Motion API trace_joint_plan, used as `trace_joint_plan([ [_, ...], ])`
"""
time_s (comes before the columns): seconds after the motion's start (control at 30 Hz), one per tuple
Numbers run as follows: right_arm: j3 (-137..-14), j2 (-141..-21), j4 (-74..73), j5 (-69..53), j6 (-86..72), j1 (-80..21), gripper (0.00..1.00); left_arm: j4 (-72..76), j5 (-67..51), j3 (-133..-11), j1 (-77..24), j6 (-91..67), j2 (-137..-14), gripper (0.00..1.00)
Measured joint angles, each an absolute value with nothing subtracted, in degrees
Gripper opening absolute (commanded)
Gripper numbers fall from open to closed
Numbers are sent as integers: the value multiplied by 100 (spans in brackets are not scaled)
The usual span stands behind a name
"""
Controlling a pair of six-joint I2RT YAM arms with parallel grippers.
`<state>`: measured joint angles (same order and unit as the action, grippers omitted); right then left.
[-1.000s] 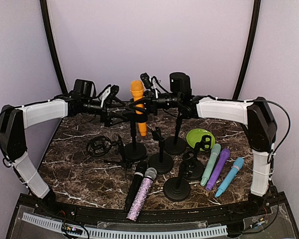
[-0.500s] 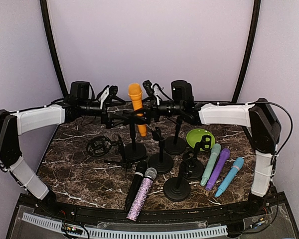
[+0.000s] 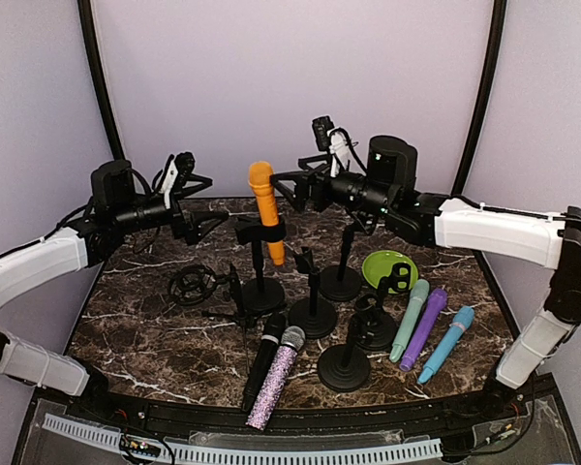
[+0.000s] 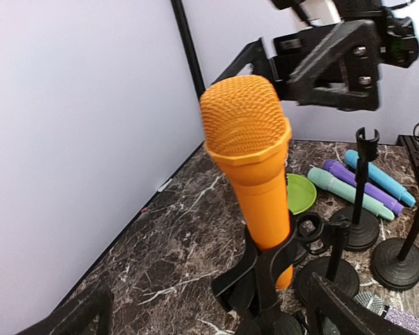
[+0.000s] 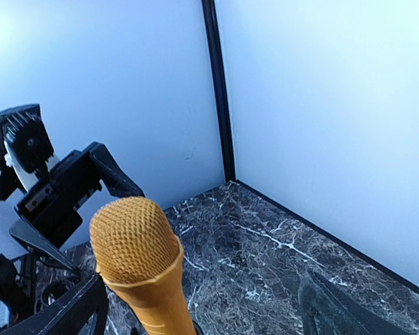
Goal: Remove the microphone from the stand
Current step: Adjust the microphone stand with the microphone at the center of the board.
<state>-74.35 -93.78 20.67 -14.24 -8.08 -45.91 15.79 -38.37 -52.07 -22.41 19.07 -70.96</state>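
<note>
An orange handheld microphone with a mesh head (image 3: 264, 205) sits tilted in the clip of a black round-based desk stand (image 3: 262, 291) near the middle of the dark marble table (image 3: 145, 329) — neither arm grips it. The left gripper (image 3: 209, 201) hovers just to its left and the right gripper (image 3: 287, 190) just to its right, both at about the height of the orange head and both apart from it. Both sets of fingers are spread wide and released: in each wrist view the black fingers (image 4: 346, 314) stand at the lower corners of the frame with the microphone between them, untouched. Several other black stands cluster to the right, and a black shock mount (image 3: 191, 284) lies on the left. At the front edge a black microphone (image 3: 261, 363) and a glittery silver-purple microphone (image 3: 277, 376) lie side by side, touching. On the right a lime-green dish (image 3: 387, 262) rests behind three microphones lying in a row — teal (image 3: 410, 320), purple (image 3: 424, 327) and light blue (image 3: 446, 344).
</note>
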Motion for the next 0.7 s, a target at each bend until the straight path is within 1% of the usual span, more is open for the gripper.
trace_joint_plan([
  [0.17,-7684,-9238,1531,-126,-1031,-5210,95,1306,-3129,-5315,-2241,1500,-7118,99],
  [0.4,-8755,-9762,690,1601,-1203,-5828,92,1190,-2491,-5435,-2241,1066,-7155,99],
  [0.57,-9526,-10304,183,2724,-1090,-6167,81,1190,-2171,-5435,-2241,978,-7157,99],
  [0.7,-10027,-10663,-185,3402,-937,-6392,67,1190,-2088,-5433,-2241,974,-7157,99],
])
